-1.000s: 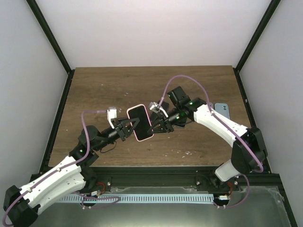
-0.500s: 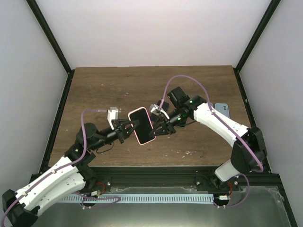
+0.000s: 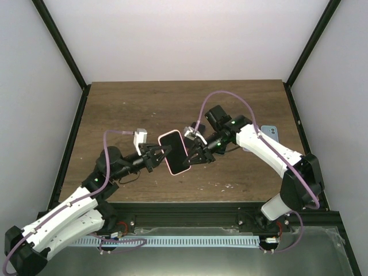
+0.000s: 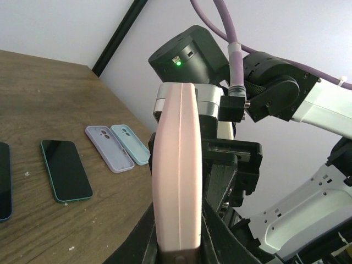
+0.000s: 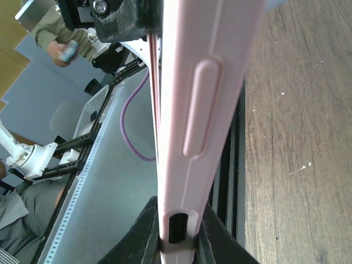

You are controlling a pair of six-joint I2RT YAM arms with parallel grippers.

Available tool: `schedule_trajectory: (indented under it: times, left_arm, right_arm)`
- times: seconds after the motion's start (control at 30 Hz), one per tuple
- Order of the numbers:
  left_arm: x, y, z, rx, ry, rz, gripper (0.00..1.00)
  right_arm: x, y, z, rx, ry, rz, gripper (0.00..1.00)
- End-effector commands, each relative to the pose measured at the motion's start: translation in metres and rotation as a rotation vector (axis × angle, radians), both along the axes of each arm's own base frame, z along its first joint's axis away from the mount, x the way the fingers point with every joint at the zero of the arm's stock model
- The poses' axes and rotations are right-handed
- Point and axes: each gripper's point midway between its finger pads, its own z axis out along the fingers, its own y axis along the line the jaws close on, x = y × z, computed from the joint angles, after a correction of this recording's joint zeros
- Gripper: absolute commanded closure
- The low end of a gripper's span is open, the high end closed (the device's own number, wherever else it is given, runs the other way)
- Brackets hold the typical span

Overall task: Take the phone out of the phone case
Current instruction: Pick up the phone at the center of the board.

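Note:
A phone with a black screen sits in a pink case (image 3: 176, 152), held in the air above the table's middle. My left gripper (image 3: 163, 155) is shut on its left edge; the case's side (image 4: 177, 170) fills the left wrist view edge-on. My right gripper (image 3: 194, 154) is shut on its right edge; the right wrist view shows the pink case's side (image 5: 190, 126) with a button bump and a slot, clamped between the fingers. The phone's dark screen edge is barely visible there.
A light blue case (image 3: 270, 134) lies by the right arm at the table's right side. The left wrist view shows a lilac case (image 4: 109, 148), a teal case (image 4: 130, 144) and a dark phone (image 4: 66, 169) lying on the wooden table (image 3: 126, 109).
Both grippers and the cased phone have stayed nearly in place. The phone has tilted a little more. The left gripper has closed further; the right grip is unchanged.

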Motion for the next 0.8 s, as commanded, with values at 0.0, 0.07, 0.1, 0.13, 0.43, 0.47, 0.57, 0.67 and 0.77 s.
schedule_trajectory:
  times: [0.0, 0.07, 0.1, 0.13, 0.43, 0.47, 0.57, 0.67, 0.77]
  left_arm:
    - [-0.013, -0.014, 0.002, -0.009, 0.028, -0.113, 0.87]
    - [-0.013, -0.017, 0.000, -0.006, 0.034, -0.126, 0.78]
    - [-0.012, -0.018, -0.002, -0.002, 0.039, -0.128, 0.76]
    - [-0.012, -0.020, -0.003, 0.001, 0.041, -0.133, 0.76]
    - [-0.010, -0.021, -0.007, 0.012, 0.035, -0.134, 1.00]
    - [-0.009, -0.022, -0.008, 0.013, 0.036, -0.135, 1.00]
    - [-0.010, -0.023, -0.007, 0.013, 0.033, -0.142, 1.00]
    - [-0.010, -0.018, 0.005, -0.020, 0.014, -0.125, 1.00]
    - [-0.011, -0.015, 0.019, -0.060, 0.008, -0.132, 1.00]
  right_arm:
    - [0.002, 0.002, 0.011, 0.036, -0.076, 0.005, 0.99]
    - [0.002, 0.001, 0.009, 0.031, -0.071, 0.005, 0.99]
    - [0.001, 0.001, 0.008, 0.028, -0.069, 0.005, 0.99]
    - [0.001, 0.000, 0.007, 0.026, -0.069, 0.005, 0.99]
    - [0.000, -0.001, 0.004, 0.013, -0.063, 0.004, 0.99]
    - [0.000, -0.001, 0.004, 0.011, -0.067, 0.003, 0.99]
    - [-0.001, -0.002, 0.005, 0.011, -0.077, 0.004, 0.91]
    - [-0.006, -0.006, 0.008, 0.028, -0.110, 0.021, 0.68]
    - [-0.016, -0.013, 0.011, 0.065, -0.163, 0.035, 0.58]
